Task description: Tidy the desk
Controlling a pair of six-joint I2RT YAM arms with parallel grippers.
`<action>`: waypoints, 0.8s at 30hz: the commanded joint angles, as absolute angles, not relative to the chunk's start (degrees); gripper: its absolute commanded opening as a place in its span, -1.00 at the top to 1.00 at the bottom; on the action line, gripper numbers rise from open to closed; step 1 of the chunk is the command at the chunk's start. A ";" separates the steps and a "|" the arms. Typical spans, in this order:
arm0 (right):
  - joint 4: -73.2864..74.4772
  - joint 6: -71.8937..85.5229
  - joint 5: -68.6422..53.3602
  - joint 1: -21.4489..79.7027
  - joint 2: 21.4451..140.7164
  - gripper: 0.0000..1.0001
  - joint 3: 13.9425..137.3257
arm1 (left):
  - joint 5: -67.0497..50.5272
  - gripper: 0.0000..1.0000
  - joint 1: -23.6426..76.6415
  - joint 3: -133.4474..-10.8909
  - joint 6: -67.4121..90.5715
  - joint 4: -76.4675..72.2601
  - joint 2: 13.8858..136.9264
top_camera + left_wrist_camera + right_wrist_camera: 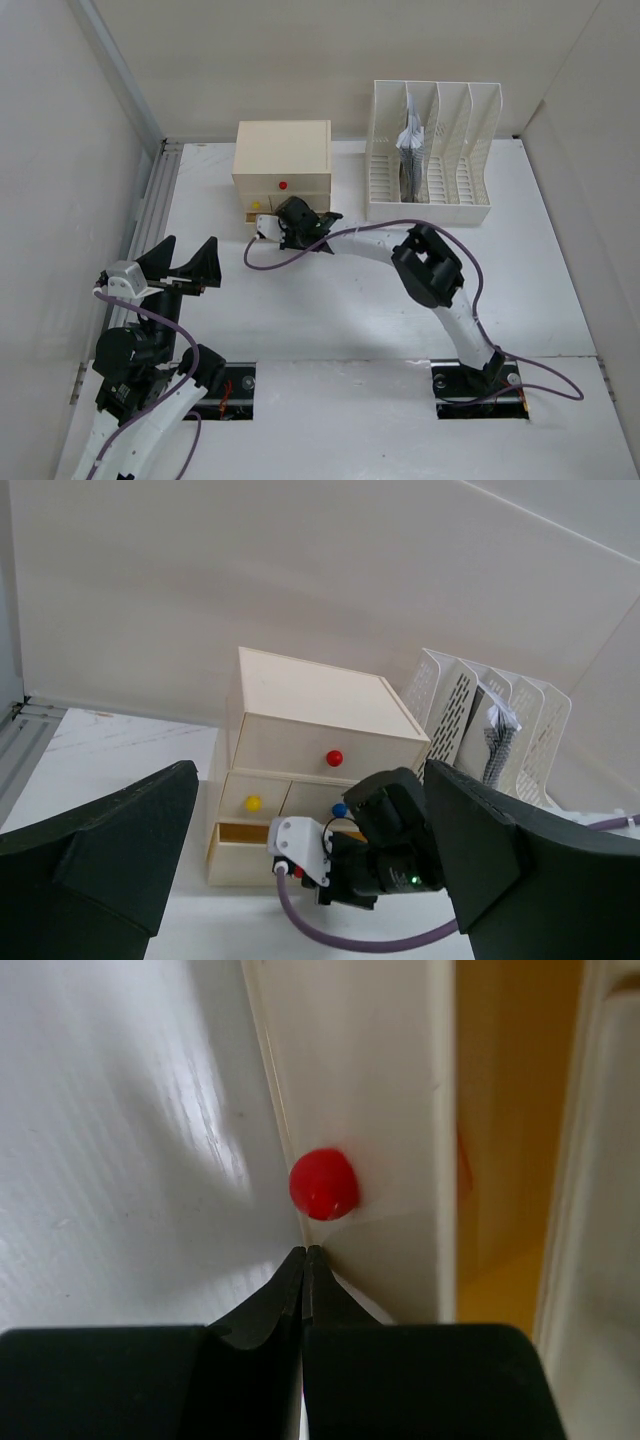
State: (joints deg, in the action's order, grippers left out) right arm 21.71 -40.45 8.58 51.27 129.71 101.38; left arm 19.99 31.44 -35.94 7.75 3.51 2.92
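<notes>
The white desk [330,320] carries a cream drawer box [282,150] at the back. Its bottom drawer [240,860] stands a little way out, showing a yellow inside. My right gripper [272,228] reaches to that drawer's front. In the right wrist view it [305,1252] is shut with nothing between the fingers, tips just below the drawer's red knob [324,1183]. My left gripper [190,243] is open and empty, held above the desk's left side. In the left wrist view it [310,770] faces the box.
A white slotted file rack [430,150] with papers in one slot stands right of the box. A grey rail [150,210] runs along the left edge. Two dark cutouts [228,390] [480,390] sit at the arm bases. Purple cable trails from the right arm.
</notes>
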 commanded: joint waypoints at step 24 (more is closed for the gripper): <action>27.98 -51.38 -7.39 52.82 119.02 0.89 99.13 | 20.30 -0.90 31.73 -35.42 7.29 1.41 2.20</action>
State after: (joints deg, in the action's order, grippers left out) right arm 12.60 -42.52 14.04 52.66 126.78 95.35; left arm 19.97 31.44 -35.94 7.73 3.51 2.85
